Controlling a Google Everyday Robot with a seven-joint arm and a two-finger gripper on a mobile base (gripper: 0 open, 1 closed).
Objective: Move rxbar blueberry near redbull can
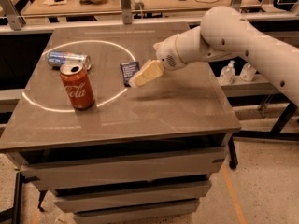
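Observation:
The rxbar blueberry (pixel 128 72) lies flat on the table, a dark navy wrapper with pale print, just inside the right side of a white circle. The redbull can (pixel 67 59) lies on its side at the circle's back left, silver and blue. My gripper (pixel 140 77) with cream fingers hangs at the bar's right edge, partly covering it, reaching in from the right on a white arm.
An upright red Coca-Cola can (pixel 77 86) stands in front of the redbull can. The grey table (pixel 177 111) sits on a drawer cabinet. A bench with clutter runs behind. Two small bottles (pixel 236 72) stand on a shelf at right.

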